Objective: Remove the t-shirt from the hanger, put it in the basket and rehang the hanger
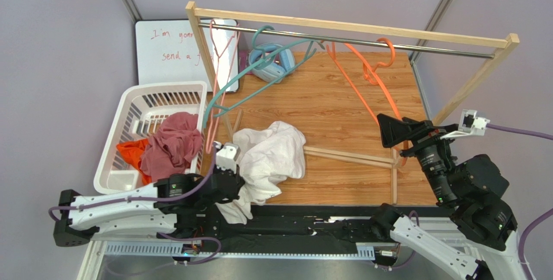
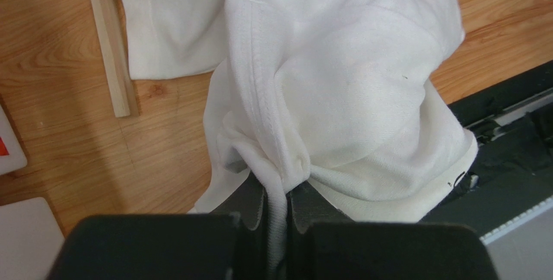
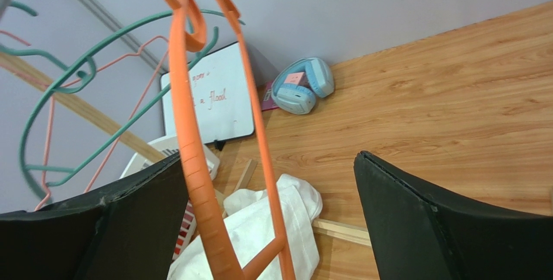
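Looking at a smooth wood-grain worktop (image 1: 337, 111) here. Lying bunched on its near-left part, a soft white t-shirt (image 1: 272, 157), all wrinkly, thick stitched hem folding over itself. Dangling bare from the metal rail (image 1: 422, 46), a thin curvy orange hanger (image 3: 195, 157), well apart from the t-shirt. Pinching a fold at the t-shirt's near edge with the left hand (image 2: 283, 215), fingers nearly shut. Gaping wide around the hanger with the right hand (image 3: 269, 183), gripping nothing.

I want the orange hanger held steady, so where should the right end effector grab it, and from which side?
Take the orange hanger on its long straight arm, below the hook, coming from the near side: the open right end effector straddles that thin bar, so it should fit.
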Robot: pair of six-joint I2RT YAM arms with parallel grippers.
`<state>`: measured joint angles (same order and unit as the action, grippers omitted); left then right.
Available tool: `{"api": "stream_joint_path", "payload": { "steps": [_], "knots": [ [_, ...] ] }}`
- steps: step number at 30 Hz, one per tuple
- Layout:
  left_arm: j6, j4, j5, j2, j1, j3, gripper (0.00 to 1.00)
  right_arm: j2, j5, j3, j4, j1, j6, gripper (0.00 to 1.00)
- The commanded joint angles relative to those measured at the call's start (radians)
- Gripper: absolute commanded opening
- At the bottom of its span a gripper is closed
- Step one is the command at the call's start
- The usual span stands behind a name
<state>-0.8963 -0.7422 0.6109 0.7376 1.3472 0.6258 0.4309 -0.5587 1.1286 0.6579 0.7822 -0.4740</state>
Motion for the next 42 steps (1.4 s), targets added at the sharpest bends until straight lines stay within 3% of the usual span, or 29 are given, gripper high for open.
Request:
{"api": "stream_joint_path", "payload": {
  "steps": [1,10,15,21,27,33,37,42],
  "knots": [
    [0.071,-0.029,-0.026,-0.215,0.006,-0.005,0.00,-0.015,0.137,0.074,0.012,-0.003,-0.002,1.00],
    [0.045,-0.152,0.018,-0.602,0.006,-0.003,0.00,-0.084,0.129,0.103,0.022,-0.003,-0.025,1.00],
    [0.060,-0.152,0.003,-0.636,0.006,0.018,0.00,-0.135,0.215,0.111,-0.009,-0.003,-0.044,1.00],
    [0.056,-0.152,-0.049,-0.672,0.006,0.020,0.00,-0.165,0.151,0.103,0.003,-0.004,-0.041,1.00],
    [0.052,-0.167,-0.028,-0.834,0.004,0.057,0.00,-0.170,0.148,0.106,0.012,-0.003,-0.045,1.00],
    [-0.009,-0.333,0.165,-0.766,0.004,0.190,0.00,-0.184,0.143,0.115,0.020,-0.003,-0.045,1.00],
    [-0.142,-0.457,0.321,-0.666,0.006,0.284,0.00,-0.190,0.134,0.129,0.034,-0.004,-0.038,1.00],
    [-0.122,-0.408,0.555,-0.586,0.006,0.348,0.00,-0.202,0.128,0.146,0.045,-0.003,-0.035,1.00]
  ]
}}
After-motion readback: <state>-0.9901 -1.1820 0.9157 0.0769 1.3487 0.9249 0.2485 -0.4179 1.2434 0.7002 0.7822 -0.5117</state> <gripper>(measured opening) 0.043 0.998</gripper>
